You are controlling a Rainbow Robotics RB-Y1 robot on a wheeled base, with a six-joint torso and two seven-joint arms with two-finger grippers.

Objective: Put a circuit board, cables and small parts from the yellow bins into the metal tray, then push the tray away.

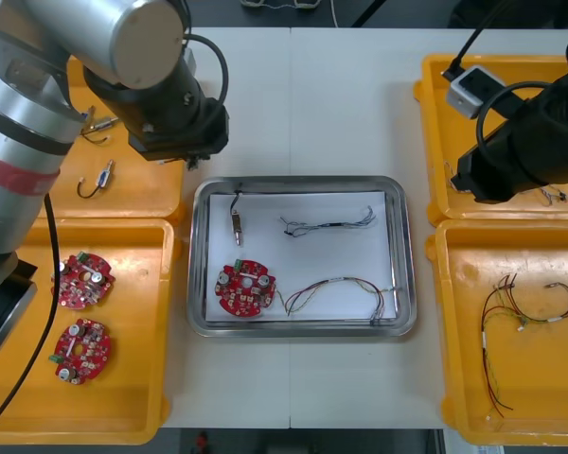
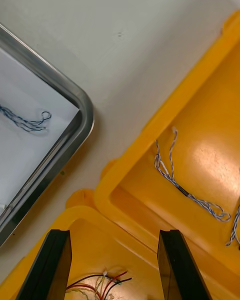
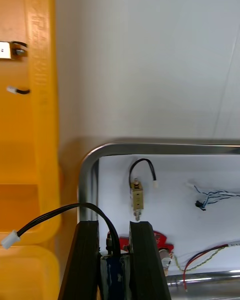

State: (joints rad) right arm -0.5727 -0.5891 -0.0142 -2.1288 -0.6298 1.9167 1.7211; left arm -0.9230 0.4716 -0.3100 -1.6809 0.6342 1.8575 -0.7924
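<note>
Left gripper (image 3: 114,229) - over the far-left corner of the metal tray (image 1: 303,183), arm reaching in from the left, wrist pointing steeply down. Its fingers (image 3: 87,260) stand narrowly apart, pinching a small metal part with a black cable (image 3: 60,212); the cable's white plug hangs out over the left yellow bins (image 3: 40,130).

Right gripper (image 2: 115,237) - above the seam between the 2 right yellow bins (image 1: 511,71), fingers spread, nothing between them.

The tray sits mid-bench (image 1: 303,104), white inside. It holds 1 circuit board (image 1: 244,287), 1 small metal part (image 1: 237,225), a twisted blue and white cable (image 1: 327,224) and a red and yellow cable (image 1: 346,288).
</note>
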